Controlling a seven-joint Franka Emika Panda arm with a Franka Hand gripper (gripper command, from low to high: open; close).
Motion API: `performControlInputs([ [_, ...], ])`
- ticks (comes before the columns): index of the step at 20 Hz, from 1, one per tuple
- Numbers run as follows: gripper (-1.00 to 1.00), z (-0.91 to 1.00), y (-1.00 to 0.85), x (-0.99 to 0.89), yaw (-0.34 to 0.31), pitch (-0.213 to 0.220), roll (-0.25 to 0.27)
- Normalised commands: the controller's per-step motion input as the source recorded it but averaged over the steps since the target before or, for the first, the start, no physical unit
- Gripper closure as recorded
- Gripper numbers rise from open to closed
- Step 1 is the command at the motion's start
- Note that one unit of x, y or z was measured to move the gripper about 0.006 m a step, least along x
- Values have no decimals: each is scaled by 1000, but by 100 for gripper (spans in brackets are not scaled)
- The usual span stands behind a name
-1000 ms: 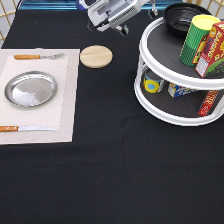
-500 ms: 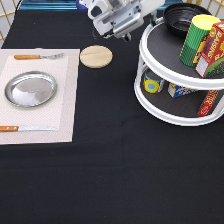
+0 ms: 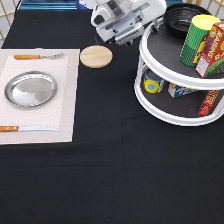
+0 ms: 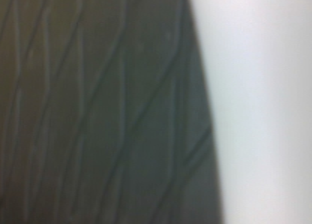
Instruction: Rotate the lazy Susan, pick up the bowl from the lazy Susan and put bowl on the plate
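Now the tool (image 3: 159, 22) sits near the far edge of the table (image 3: 110, 170), at the exterior view's top, right beside the near-left rim of the bowl (image 3: 184, 19). Its white body lies tilted across the far edge, and the tip end points toward the bowl; its fingers stand wide open.

Up on the top tier of the lazy Susan (image 3: 165, 107), toward the table's far right corner, the bowl rests at the back of the shelf. Just beside it on the same tier stand a yellow-topped green can (image 3: 196, 39) and a red box (image 3: 214, 51). The lower tier holds a small tin with a blue and yellow label (image 3: 151, 84), another small packet (image 3: 180, 90) and a red packet (image 3: 210, 101).

Well apart, by the table's left edge, the plate (image 3: 30, 89) lies bare on a pale placemat (image 3: 65, 115). A fork with an orange handle (image 3: 37, 56) lies on the mat at the plate's far side, and a knife with an orange handle (image 3: 25, 129) at its near side. Between the placemat and the lazy Susan, near the far edge, lies a pale wooden disc (image 3: 96, 56), just below the tool's body.

Close up, the wrist view shows only a dark streaked surface (image 4: 85, 110) meeting a white surface (image 4: 273, 110)
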Motion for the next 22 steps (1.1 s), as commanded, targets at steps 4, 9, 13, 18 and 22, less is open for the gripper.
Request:
performControlInputs([
  [4, -100, 38, 82, 819, -12, 108, -52],
  [9, -100, 34, 62, 830, -11, 106, -47],
  [13, -100, 36, 24, 806, -10, 104, -34],
  [18, -100, 98, 112, 841, -2, 109, -48],
  [22, -100, 221, 194, 859, 0, 117, -54],
])
